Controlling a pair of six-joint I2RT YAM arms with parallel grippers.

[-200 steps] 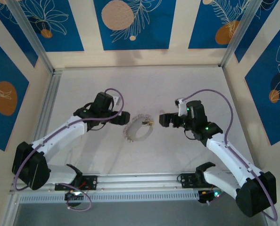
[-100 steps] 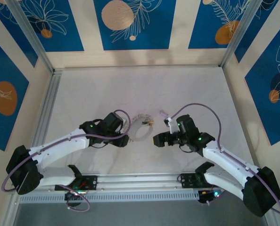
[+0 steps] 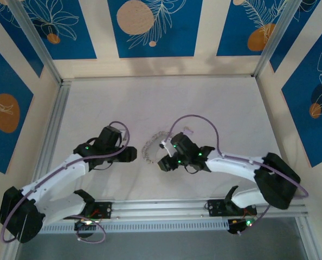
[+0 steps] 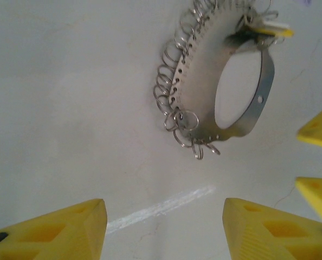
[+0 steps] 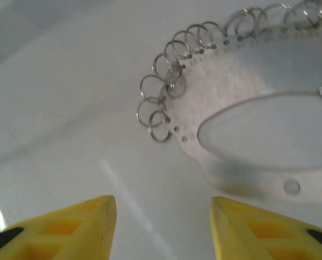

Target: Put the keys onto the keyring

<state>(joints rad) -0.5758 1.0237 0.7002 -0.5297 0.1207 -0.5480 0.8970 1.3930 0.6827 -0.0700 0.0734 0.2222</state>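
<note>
The keyring (image 3: pixel 149 147) lies flat on the table (image 3: pixel 215 103) between the two grippers, touching neither. The left gripper (image 3: pixel 133 154) has its fingers (image 4: pixel 58 230) spread over bare table — the ring sits just beyond their tips, the keys (image 4: pixel 265 28) at its far end. The right gripper (image 3: pixel 163 162) is likewise spread and empty, with the ring's wire loops just ahead of its fingers (image 5: pixel 69 225).

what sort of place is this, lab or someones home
Most likely a robot lab test cell, not a home: a left arm and right arm bolted to a metal rail at the edge of the table, inside an aluminium frame with printed blue wall panels.
</note>
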